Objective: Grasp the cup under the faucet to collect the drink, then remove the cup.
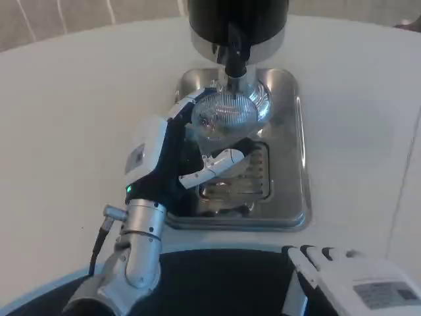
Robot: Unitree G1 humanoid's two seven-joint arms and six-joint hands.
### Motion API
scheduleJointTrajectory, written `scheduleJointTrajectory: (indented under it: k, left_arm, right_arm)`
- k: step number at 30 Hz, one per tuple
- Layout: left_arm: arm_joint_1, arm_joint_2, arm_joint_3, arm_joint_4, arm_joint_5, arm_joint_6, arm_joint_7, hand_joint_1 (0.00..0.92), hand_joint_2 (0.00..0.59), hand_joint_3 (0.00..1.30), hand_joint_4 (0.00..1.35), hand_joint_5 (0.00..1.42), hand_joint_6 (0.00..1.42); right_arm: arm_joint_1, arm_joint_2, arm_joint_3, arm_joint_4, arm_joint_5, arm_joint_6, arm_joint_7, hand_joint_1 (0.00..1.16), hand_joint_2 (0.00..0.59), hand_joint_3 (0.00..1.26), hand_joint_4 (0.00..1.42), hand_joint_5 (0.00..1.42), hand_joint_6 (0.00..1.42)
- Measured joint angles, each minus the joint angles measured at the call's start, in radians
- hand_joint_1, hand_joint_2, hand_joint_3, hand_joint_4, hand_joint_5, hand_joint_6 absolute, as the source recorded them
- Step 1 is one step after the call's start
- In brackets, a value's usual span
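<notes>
A clear glass cup point(223, 113) stands on the steel drip tray point(289, 151) directly below the black faucet point(233, 56) of the dark drink dispenser point(238, 20). My left hand point(172, 158) wraps around the cup from the left, with fingers curving behind its rim and the thumb across its front. The cup's lower part is hidden behind the hand. My right hand point(355, 276) lies low at the bottom right, near the table's front edge, fingers together and holding nothing that I can see.
The tray has a slotted drain grate point(253, 174) in its front half. White tabletop point(72, 131) stretches to the left and right of the tray. A dark curved edge point(217, 270) runs along the bottom of the view.
</notes>
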Motion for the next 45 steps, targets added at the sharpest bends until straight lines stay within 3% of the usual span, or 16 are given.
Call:
scheduleJointTrajectory:
  k: [11, 23, 33, 40, 45]
  left_arm:
    - [0.001, 0.029, 0.001, -0.001, -0.001, -0.052, 0.0, 0.2, 0.017, 0.09, 0.07, 0.32, 0.39]
    - [0.041, 0.094, 0.029, -0.031, -0.037, -0.139, -0.017, 0.184, 0.023, 0.11, 0.13, 0.33, 0.37]
    - [0.113, 0.189, 0.057, -0.076, -0.057, -0.195, -0.051, 0.134, 0.053, 0.18, 0.21, 0.35, 0.37]
    - [0.197, 0.269, 0.056, -0.188, -0.033, -0.243, -0.079, 0.138, 0.089, 0.25, 0.26, 0.36, 0.36]
    - [0.299, 0.337, 0.056, -0.311, -0.026, -0.247, -0.141, 0.138, 0.093, 0.23, 0.22, 0.32, 0.34]
  right_arm:
    - [-0.001, 0.0, 0.001, 0.0, -0.001, 0.005, 0.006, 0.35, 0.498, 0.0, 0.0, 0.0, 0.0]
    - [-0.025, 0.001, 0.003, 0.0, 0.001, 0.01, 0.017, 0.37, 0.49, 0.0, 0.0, 0.0, 0.0]
    - [-0.079, 0.002, -0.01, 0.0, 0.043, 0.021, -0.005, 0.38, 0.488, 0.0, 0.0, 0.0, 0.0]
    - [-0.114, 0.008, -0.079, 0.001, 0.123, 0.071, -0.039, 0.32, 0.506, 0.0, 0.0, 0.0, 0.0]
    - [-0.225, 0.018, -0.186, 0.003, 0.245, 0.169, -0.049, 0.26, 0.508, 0.0, 0.0, 0.0, 0.0]
